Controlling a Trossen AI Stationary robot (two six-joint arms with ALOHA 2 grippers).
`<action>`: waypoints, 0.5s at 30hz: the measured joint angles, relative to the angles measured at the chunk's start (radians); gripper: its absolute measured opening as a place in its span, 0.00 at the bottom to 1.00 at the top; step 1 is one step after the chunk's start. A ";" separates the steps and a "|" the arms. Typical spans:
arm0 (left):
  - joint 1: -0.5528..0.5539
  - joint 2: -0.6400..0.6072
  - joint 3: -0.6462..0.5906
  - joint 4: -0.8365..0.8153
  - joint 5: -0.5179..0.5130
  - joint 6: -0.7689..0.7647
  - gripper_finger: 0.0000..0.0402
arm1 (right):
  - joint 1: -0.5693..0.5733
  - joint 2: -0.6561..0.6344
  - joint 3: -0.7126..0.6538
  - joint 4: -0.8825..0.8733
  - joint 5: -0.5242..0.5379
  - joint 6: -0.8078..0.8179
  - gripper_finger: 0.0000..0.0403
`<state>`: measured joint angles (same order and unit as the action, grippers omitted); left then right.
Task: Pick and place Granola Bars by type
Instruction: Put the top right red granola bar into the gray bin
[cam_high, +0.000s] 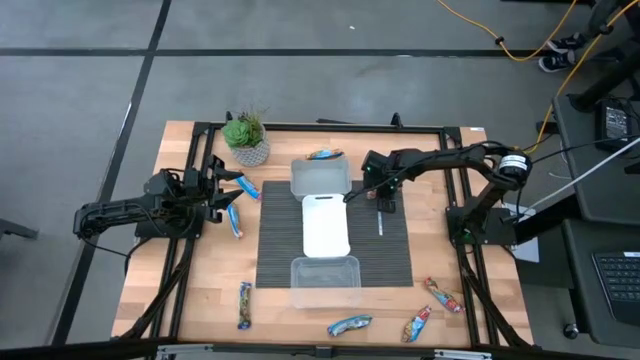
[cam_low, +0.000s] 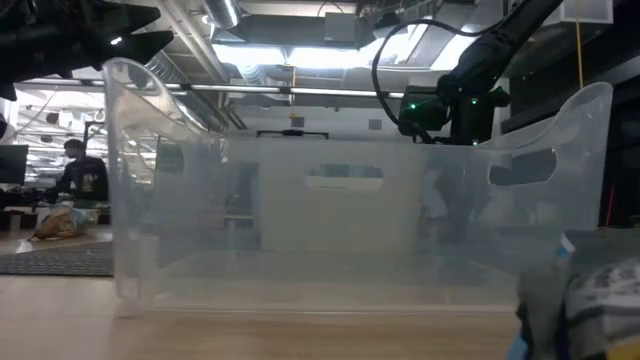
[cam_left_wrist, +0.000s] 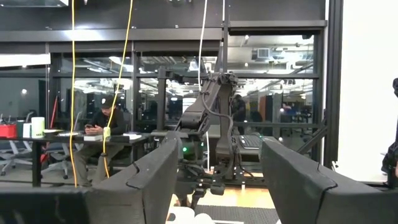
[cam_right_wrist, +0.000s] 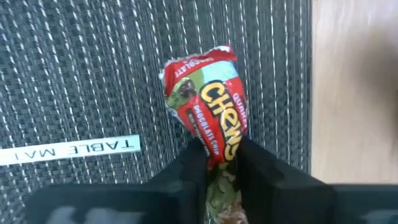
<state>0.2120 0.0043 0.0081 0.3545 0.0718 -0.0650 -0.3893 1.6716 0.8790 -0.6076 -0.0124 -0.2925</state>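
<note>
A red-wrapped granola bar (cam_right_wrist: 205, 99) lies on the dark woven mat (cam_high: 390, 250) right of the white lid; my right gripper (cam_right_wrist: 221, 162) is shut on it, pointing down. In the high view that gripper (cam_high: 384, 203) hides the bar. My left gripper (cam_left_wrist: 217, 180) waits open at the table's left (cam_high: 222, 190). Blue bars lie loose on the wood at the far side (cam_high: 325, 155), by the left gripper (cam_high: 248, 188) (cam_high: 236, 220) and near the front edge (cam_high: 350, 325). My right gripper pinches the red bar between its two fingers (cam_right_wrist: 186, 171), on the bar's two long sides (cam_right_wrist: 217, 140), about mid-length. The fingers come from above and lie across the bar. The wrapper is squeezed narrow there. Whether the bar is off the mat, I cannot tell.
Two clear tubs stand on the mat, one far (cam_high: 320, 178), one near (cam_high: 325, 282), with a white lid (cam_high: 325, 228) between them. A thin white label (cam_high: 380, 222) lies beside the right gripper. A potted plant (cam_high: 246, 138) stands far left. More bars lie front right (cam_high: 443, 295).
</note>
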 joint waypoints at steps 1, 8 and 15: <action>0.000 0.000 0.000 0.000 0.000 0.000 0.54 | 0.000 -0.009 0.000 -0.014 0.001 0.013 0.14; 0.000 0.000 0.000 0.000 0.000 0.000 0.54 | 0.012 -0.125 0.057 -0.111 -0.002 0.085 0.09; 0.000 0.000 0.000 0.000 0.000 0.000 0.54 | 0.034 -0.355 0.122 -0.158 -0.004 0.217 0.08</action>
<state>0.2119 0.0040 0.0082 0.3546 0.0715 -0.0650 -0.3553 1.3165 1.0007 -0.7659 -0.0165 -0.0751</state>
